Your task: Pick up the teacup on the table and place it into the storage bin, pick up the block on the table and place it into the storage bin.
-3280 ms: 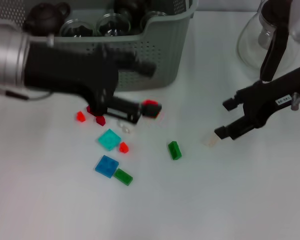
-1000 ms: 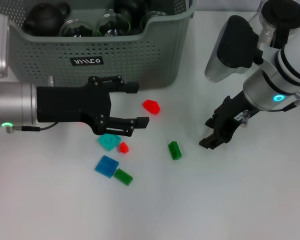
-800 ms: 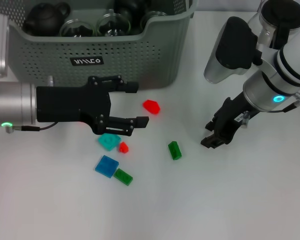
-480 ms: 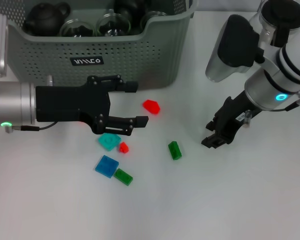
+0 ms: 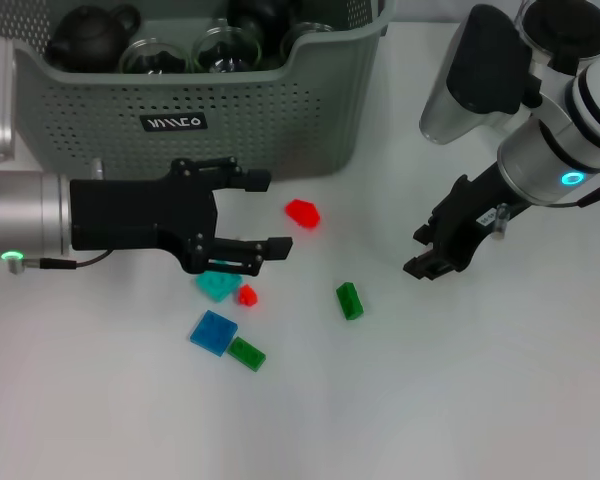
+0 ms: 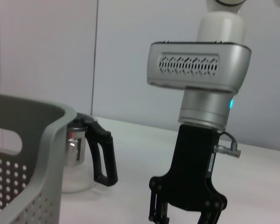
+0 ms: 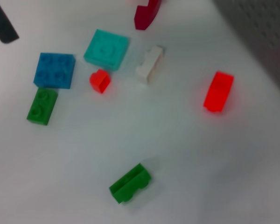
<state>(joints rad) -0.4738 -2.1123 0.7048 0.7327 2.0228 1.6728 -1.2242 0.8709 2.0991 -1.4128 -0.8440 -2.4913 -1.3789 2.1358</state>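
Only your left gripper hangs empty above the white table.

Your left gripper, jaws spread, sits over the teal block just before the storage bin; your right gripper, fingers partly closed, is beside the green block.

Perforated matt plastic storage bin; glossy plastic blocks; smooth table.

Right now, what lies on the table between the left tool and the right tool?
In the head view, between left tool and right tool: a red block and a green block.
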